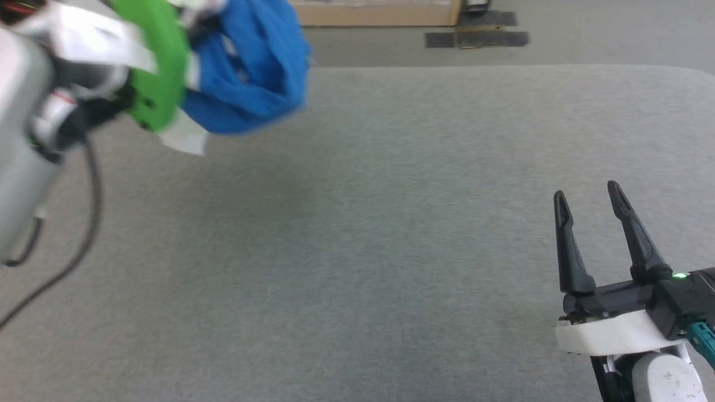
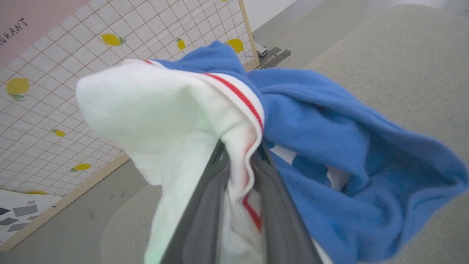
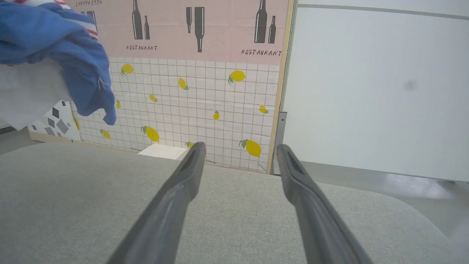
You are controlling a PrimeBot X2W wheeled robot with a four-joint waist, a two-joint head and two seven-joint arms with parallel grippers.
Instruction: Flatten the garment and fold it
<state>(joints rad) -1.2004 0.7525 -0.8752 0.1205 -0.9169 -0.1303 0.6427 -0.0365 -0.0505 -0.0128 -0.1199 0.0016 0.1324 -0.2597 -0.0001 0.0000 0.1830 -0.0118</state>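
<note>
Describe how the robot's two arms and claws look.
Right claw: two long, tapered black fingers on a black base with a green light, a white collar and a teal connector. Left arm: pale grey forearm, bright green disc, black cable, dark grey fingers.

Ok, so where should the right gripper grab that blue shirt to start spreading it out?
Take the loose blue fold hanging at the bottom of the garment, coming from the robot's right. The left gripper pinches the white, red-trimmed part, so that fold droops free above the table, facing the open right gripper.
</note>
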